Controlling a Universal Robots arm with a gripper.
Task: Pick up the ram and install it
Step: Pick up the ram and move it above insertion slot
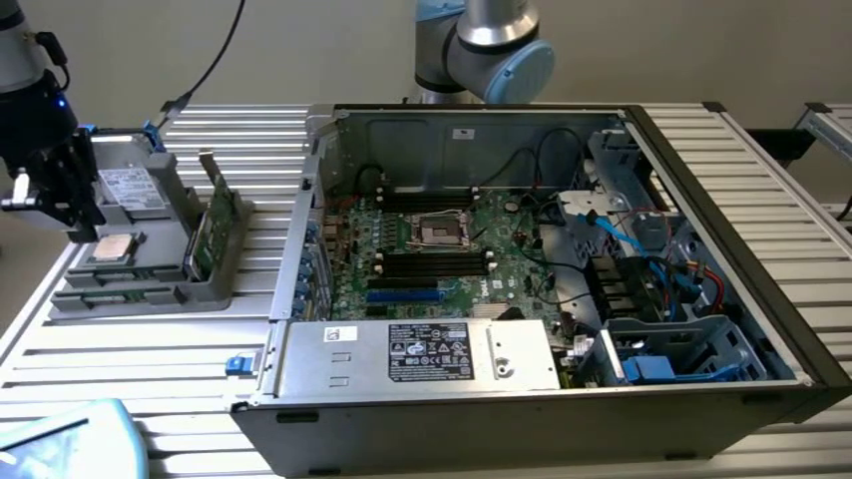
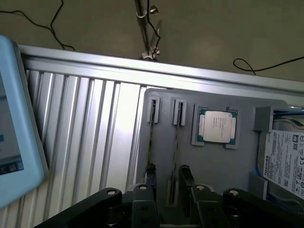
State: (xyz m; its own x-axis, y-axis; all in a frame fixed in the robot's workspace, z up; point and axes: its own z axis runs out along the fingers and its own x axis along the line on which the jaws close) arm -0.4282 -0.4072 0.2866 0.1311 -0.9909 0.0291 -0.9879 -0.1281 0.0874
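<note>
Ribbed aluminium table [image 2: 95, 142] carries the whole station.

Wrist view: I find a grey moulded parts tray [image 2: 213, 175] on the table. It holds a square silver processor chip [image 2: 217, 126] in a pocket, with a labelled silver hard drive [image 2: 285, 161] just beside that. The ram [image 2: 175, 142], a long narrow circuit-board stick seen on edge, stands in a tray slot beside a second, similar stick [image 2: 151, 142]. The black gripper [image 2: 167, 183] hangs over one end of these slots. Its fingers [image 2: 185, 178] stand well apart with the ram's line running between them, and I see nothing clamped. A pale blue tablet-like device [image 2: 14, 118] lies on the table, apart from the tray.

Exterior view: the gripper sits at the exterior view's left, above the tray and well apart from the open grey-and-black computer case [image 1: 779, 299] in the middle. A taller green card with a metal bracket [image 1: 207, 230] stands upright at the tray's right side. On the green motherboard [image 1: 466, 274] the long black memory slots [image 1: 429, 261] look unfilled.

Assessment: the ram is in its tray slot and not lifted. Grasping, carrying and seating it are all left to do.
</note>
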